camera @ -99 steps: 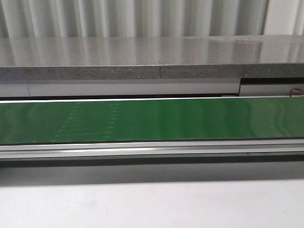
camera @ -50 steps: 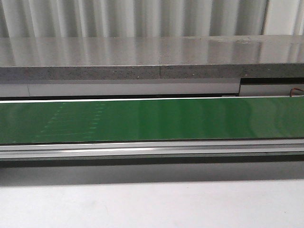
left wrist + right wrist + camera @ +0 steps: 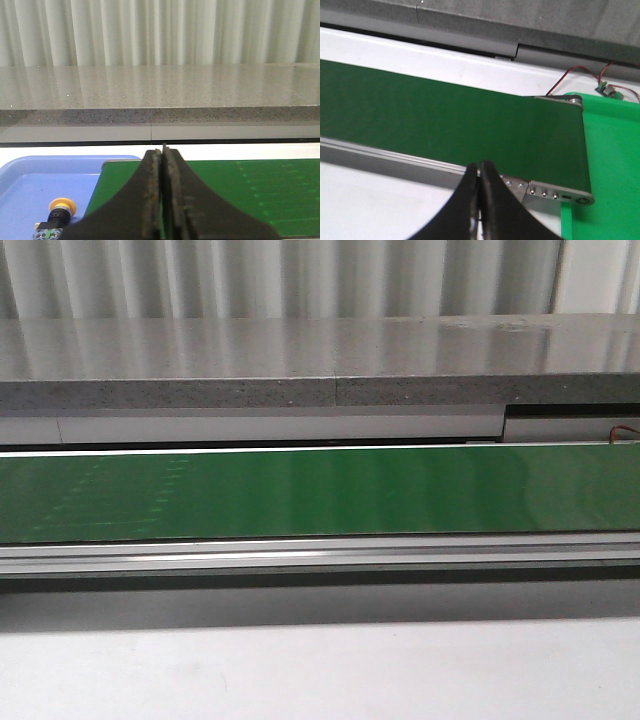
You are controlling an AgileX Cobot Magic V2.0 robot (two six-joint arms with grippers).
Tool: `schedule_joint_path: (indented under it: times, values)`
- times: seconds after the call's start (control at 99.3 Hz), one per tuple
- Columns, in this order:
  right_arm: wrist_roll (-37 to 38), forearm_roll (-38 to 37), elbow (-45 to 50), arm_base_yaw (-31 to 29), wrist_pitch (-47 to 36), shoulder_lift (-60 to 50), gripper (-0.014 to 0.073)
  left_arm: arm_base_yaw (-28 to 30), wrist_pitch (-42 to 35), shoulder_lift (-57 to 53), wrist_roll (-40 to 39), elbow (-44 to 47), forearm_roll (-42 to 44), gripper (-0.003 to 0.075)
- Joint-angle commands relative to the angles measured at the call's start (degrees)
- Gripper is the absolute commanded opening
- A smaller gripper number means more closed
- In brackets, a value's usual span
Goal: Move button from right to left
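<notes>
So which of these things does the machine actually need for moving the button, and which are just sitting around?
Part of the job:
- button, lying in the blue tray
- green belt
- left gripper, fingers together
- right gripper, fingers together

Just there:
- grey stone shelf
- red and black wires with a small circuit board
- green tray
- white curtain

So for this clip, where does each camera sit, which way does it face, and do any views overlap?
Front: looks forward over the table at the green conveyor belt and grey counter; no robot parts visible.
Left wrist: on the left arm, faces the belt's end and a blue tray holding the button; left tool shut.
Right wrist: looks down at the belt's other end; right tool shut.
All three share the belt.
</notes>
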Motion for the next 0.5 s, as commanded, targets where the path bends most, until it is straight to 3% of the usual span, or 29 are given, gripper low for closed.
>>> schedule_joint_path:
  times: [0.0,0.111,0.332,0.494]
  values:
    - [0.5,-0.1,0.8,0.9,-8.3,-1.8,-0.0067,-0.6,-4.8,-1.8,-0.7,1.5,-0.4,-0.0020]
    - [3.8,-2.4,5.4,2.4,-13.3,-5.8,-0.0067,-0.6,-4.8,-1.8,-0.7,1.5,-0.4,-0.0020]
    - [18.9,-12.5,15.5,4.6,-21.3,-15.3,-0.0067,-0.6,-4.8,-1.8,-0.7,1.5,-0.4,-0.0020]
    - [22.0,-14.0,21.4,4.6,-26.1,-21.3,-0.0067,-0.6,-4.8,-1.8,-0.7,1.5,-0.4,-0.0020]
